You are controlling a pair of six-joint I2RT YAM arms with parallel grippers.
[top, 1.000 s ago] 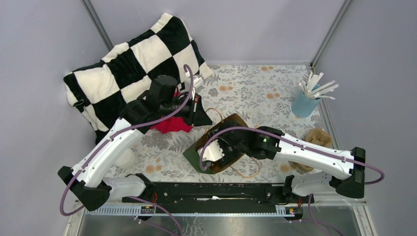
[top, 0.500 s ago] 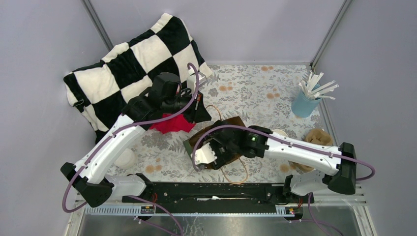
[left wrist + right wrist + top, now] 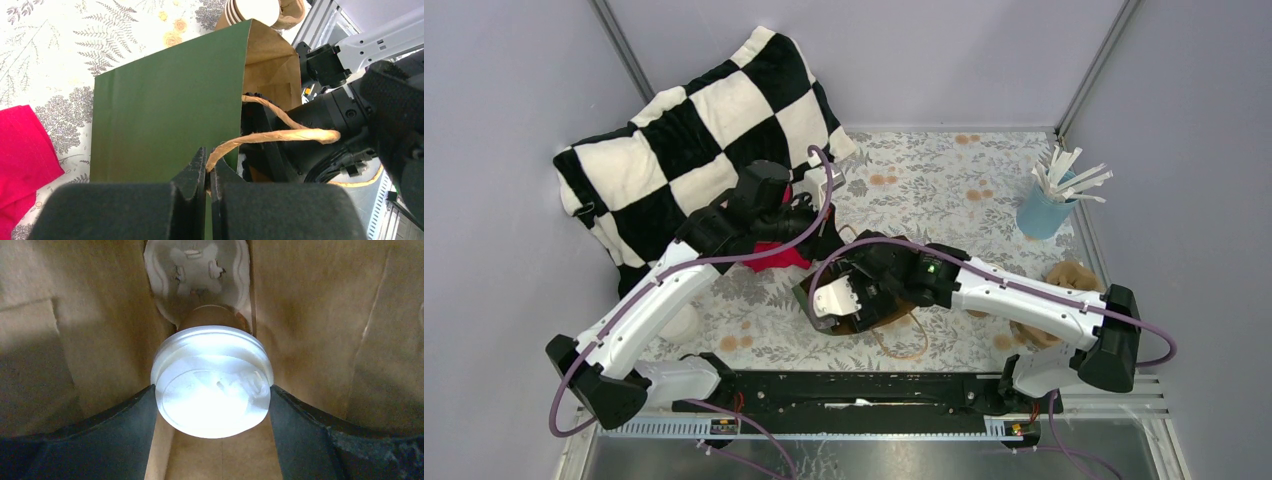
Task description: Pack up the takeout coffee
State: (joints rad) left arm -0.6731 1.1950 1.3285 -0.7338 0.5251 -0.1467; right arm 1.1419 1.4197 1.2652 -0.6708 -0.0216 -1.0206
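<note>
Insertion is in hand: the small brown kraft paper cup with white plastic lid point(image 3: 212, 380) is deep inside the dark green paper bag point(image 3: 165, 110), its lid clasped between the wide-spread fingers of the right claw point(image 3: 211, 407). The left claw point(image 3: 207, 167) pinches the bag's twisted paper handle point(image 3: 280, 136), jaws nearly together. Next, probably, comes seating the cup against the pale moulded tray point(image 3: 197, 270), then letting go. The right arm point(image 3: 1024, 295) reaches leftward, wrist in the bag's mouth.

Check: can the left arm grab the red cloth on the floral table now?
Probably not as is. The left gripper is shut on the twisted paper handle of the green paper bag. The red cloth lies nearby, but the gripper would have to let go first.
</note>
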